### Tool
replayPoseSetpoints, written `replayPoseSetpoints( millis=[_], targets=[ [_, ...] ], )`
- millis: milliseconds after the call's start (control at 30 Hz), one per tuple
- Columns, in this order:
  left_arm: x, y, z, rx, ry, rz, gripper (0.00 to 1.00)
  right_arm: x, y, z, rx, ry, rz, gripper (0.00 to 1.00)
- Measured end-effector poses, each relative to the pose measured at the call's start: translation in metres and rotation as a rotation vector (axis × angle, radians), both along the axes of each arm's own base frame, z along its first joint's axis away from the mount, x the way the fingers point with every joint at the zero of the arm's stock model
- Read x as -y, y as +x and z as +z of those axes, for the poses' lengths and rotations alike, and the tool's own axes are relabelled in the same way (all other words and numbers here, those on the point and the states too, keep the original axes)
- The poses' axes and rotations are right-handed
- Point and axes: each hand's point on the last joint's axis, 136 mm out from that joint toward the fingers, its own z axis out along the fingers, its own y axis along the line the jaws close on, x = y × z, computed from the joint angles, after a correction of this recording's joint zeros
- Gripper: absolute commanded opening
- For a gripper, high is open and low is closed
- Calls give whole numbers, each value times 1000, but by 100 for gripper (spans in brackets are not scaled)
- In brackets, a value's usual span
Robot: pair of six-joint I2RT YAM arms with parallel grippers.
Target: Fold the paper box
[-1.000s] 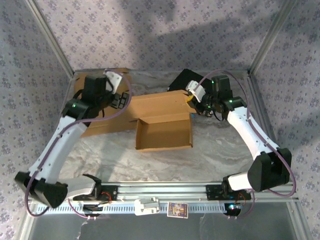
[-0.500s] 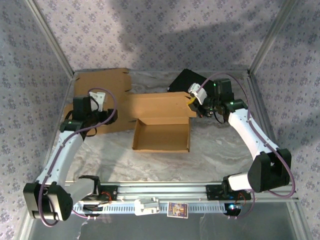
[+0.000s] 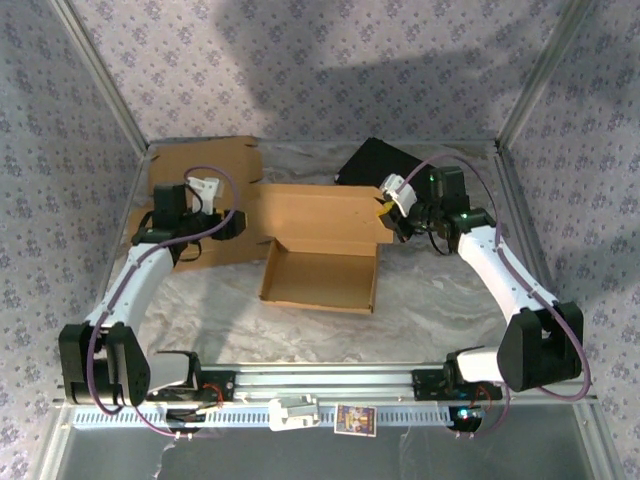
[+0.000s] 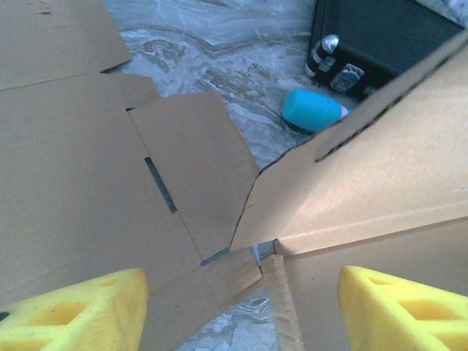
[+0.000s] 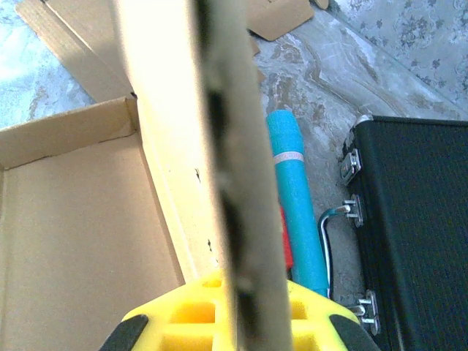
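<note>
Paper box [image 3: 320, 265]: mid-bench, long axis running left to right, tray open upward, rear wall raised. Right fingers [image 5: 190, 307] pinch that wall's right end. Left fingers [image 4: 73, 314] are spread, holding nothing, just off its left end, so the left arm looks nearer the raised left flap [image 4: 183, 168]. Bare bench [image 3: 450, 300] lies toward the near edge, while a black case [image 3: 375, 165] and a blue tube [image 5: 292, 197] crowd the far-right side.

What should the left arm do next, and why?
Probably ease the left end effector down and close it on the side flap. It stands open above the cardboard, gripping nothing; that flap stands up, while the right end effector is clamped on the paper box's raised panel.
</note>
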Motion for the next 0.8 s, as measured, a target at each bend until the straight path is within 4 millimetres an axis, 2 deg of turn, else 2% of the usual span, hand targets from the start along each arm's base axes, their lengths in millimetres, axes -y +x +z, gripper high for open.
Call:
replayPoseSetpoints(
  millis=[233,433,667,733,800],
  targets=[
    [3,6,-19,14,67,-92,75,5,2,-3,0,-8,1,0],
    [11,17,-39,-8,45,-199,67,8,4,-8,-11,-11,-6,0],
    [29,33,-27,15,-29,-317,67,8,5,-9,-20,-13,-5,0],
    [34,31,-23,25,-33,-345,66,8,6,-10,-23,-14,-5,0],
    [39,31,-21,27,-31,-370,59,8,7,-11,-27,-14,-5,0]
  ],
)
